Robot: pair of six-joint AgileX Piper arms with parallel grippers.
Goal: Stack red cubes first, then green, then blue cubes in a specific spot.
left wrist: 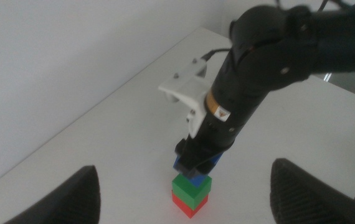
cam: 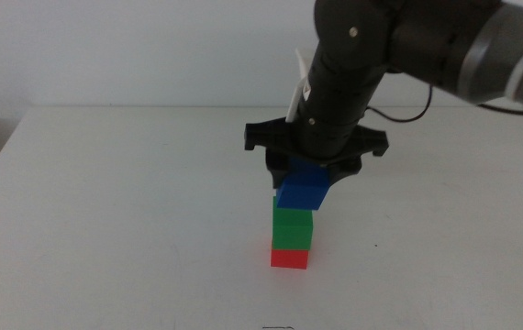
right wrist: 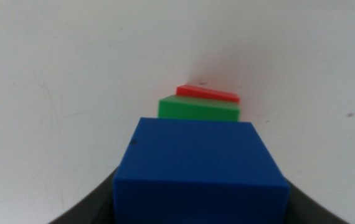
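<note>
My right gripper [cam: 309,181], frame centre, clamps the blue cube [cam: 302,187]: light, rigid, slick-faced, best held by opposite sides.

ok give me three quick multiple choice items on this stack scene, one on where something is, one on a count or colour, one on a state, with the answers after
1. Where is the green cube?
A. directly on top of the red cube
B. beside the red cube on the table
C. under the red cube

2. How many cubes show in the middle view?
A. two
B. three
C. five

3. What is the right gripper doing?
A. hanging open with nothing between its jaws
B. shut on the blue cube
C. shut on the red cube

Answers:
1. A, the green cube sits on the red one, which rests on the white table.
2. B, one red, one green and one blue cube are visible.
3. B, the right wrist view shows the blue cube between the dark jaws, tilted at the top of the green cube; whether it touches is unclear. The left gripper waits open, off to the side.
</note>
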